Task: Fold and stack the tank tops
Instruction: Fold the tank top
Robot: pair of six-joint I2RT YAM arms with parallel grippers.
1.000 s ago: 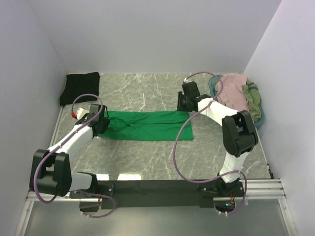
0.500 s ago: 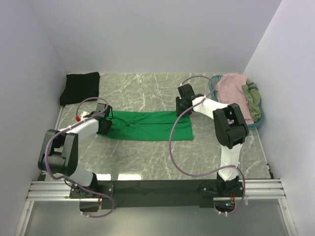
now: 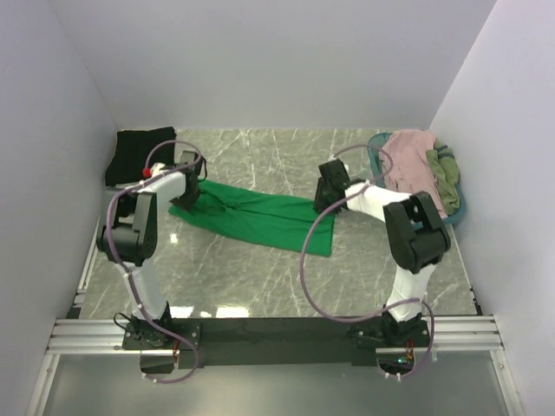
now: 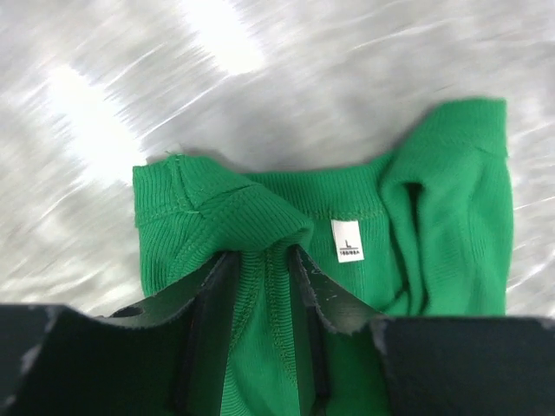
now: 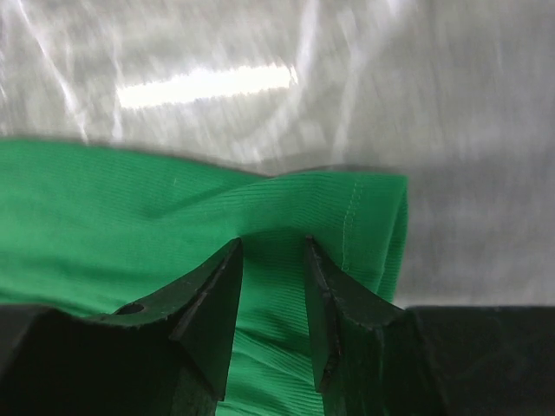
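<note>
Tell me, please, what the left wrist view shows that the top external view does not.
Left wrist only: the white label at the neckline, with cloth pinched in the left gripper. Top external only: the black tank top, the teal basket holding a pink top and an olive top, and the right gripper. Both: the green tank top on the marble table.

green tank top (image 4: pixel 442 199): ribbed knit cloth, matt, stitched hems | tag (image 4: pixel 348 240): white, smooth | counter (image 3: pixel 260 156): grey marble-look, glossy w/ glare | left claw (image 4: pixel 262 253) & right claw (image 5: pixel 271 241): matt black, slightly rough edges | black tank top (image 3: pixel 139 154): ribbed cloth, matt | right arm link (image 3: pixel 375 199): smooth white plastic | front rail (image 3: pixel 464 329): bare metal
</note>
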